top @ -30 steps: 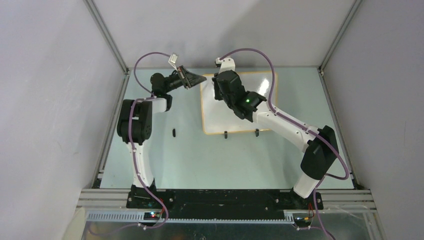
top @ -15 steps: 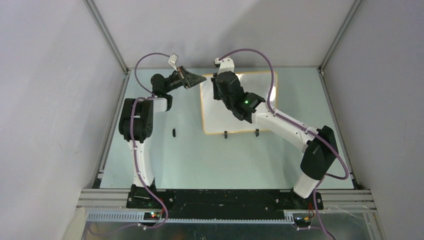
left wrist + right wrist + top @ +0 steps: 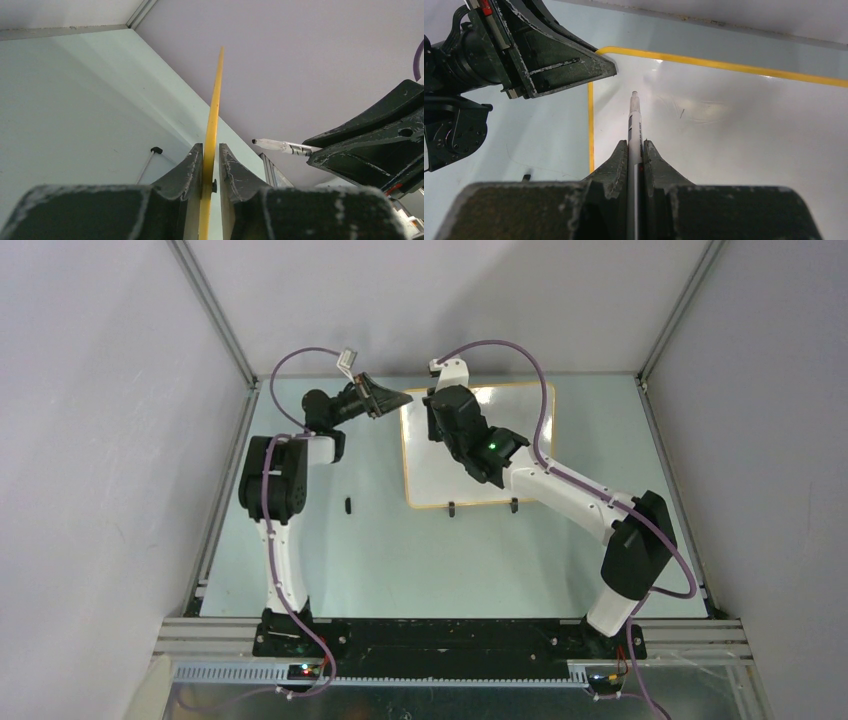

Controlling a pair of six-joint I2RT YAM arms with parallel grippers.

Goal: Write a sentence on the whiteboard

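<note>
The whiteboard (image 3: 440, 478) stands tilted at the back of the table, its two black feet toward me. My left gripper (image 3: 400, 398) straddles the yellow rim (image 3: 215, 110) at the board's far left corner. Its left finger touches the rim and a thin gap shows on the right, so my left gripper (image 3: 211, 146) is narrowly open. My right gripper (image 3: 635, 142) is shut on a slim silver marker (image 3: 634, 115), its tip over the board (image 3: 749, 135) near that corner. In the overhead view the right gripper (image 3: 436, 410) hangs above the board. No sentence shows, only faint smudges.
A small black cap (image 3: 347, 505) lies on the table left of the board. Grey enclosure walls and metal frame posts (image 3: 215, 325) close in the back and sides. The right arm's purple cable (image 3: 545, 410) loops over the board's right part.
The right wrist has stayed near the board's far left corner. The left jaws have eased a little off the rim. The board has not moved.
</note>
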